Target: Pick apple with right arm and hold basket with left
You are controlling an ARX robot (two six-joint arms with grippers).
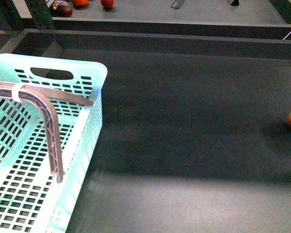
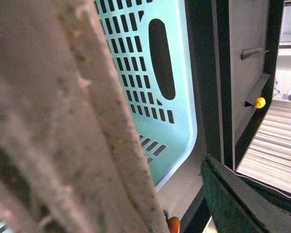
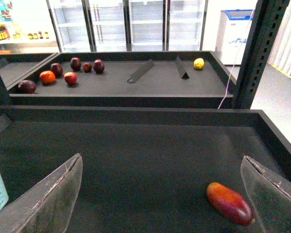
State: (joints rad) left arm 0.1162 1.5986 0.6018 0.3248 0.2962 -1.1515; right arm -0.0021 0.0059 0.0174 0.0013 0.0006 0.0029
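The right gripper (image 3: 160,206) hangs low over the dark shelf (image 1: 184,116) with its jaws spread wide. It is not lined up yet, as the apple (image 3: 230,203), untouched by the shelf's right edge, lies off to the right, by its right finger; the fruit looks oddly elongated from here. The basket (image 1: 94,77) sits at the left near corner. Its handle (image 1: 48,104) is raised, probably because the left gripper (image 2: 184,194) has it, though blur hides whether that jaw is closed.
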